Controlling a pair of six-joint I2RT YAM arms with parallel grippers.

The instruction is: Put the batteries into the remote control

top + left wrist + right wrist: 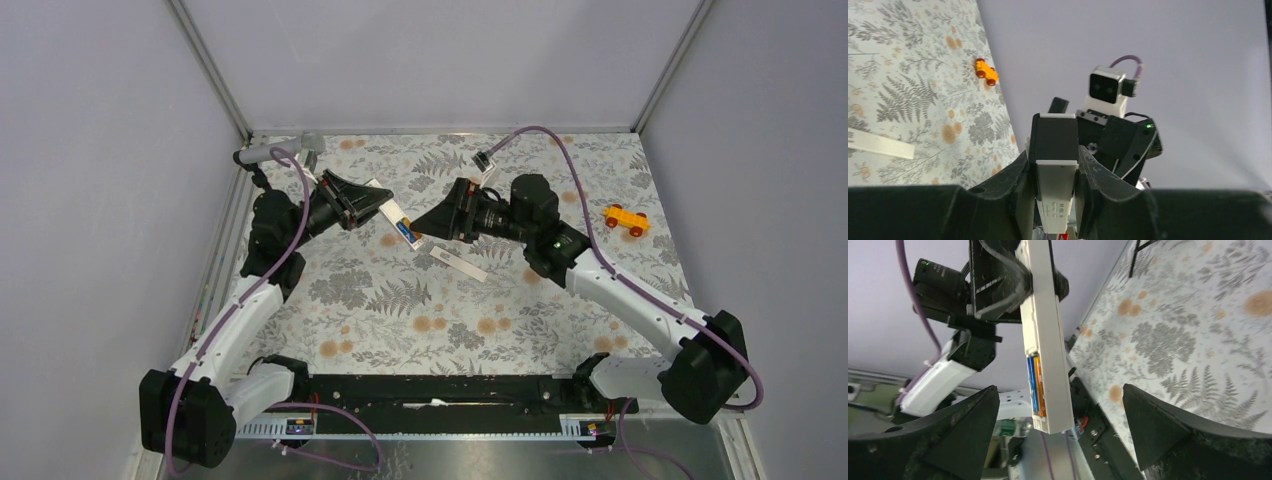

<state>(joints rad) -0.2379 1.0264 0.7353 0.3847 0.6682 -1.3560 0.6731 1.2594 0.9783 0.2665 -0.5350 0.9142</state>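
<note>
White plastic of the remote control (397, 222) is clamped in the left gripper (362, 203), which holds it off the tabletop (400, 330), nearer to the far edge than to the near one. The slot end sticks out free, probably so that the other arm can reach it. The batteries (1035, 385), one blue and one orange, lie side by side in the slot. The right gripper (435, 222) stands wide and holds nothing; the remote's end is just before it. The cover (463, 264) lies flat near the tabletop's middle, not yet fitted.
</note>
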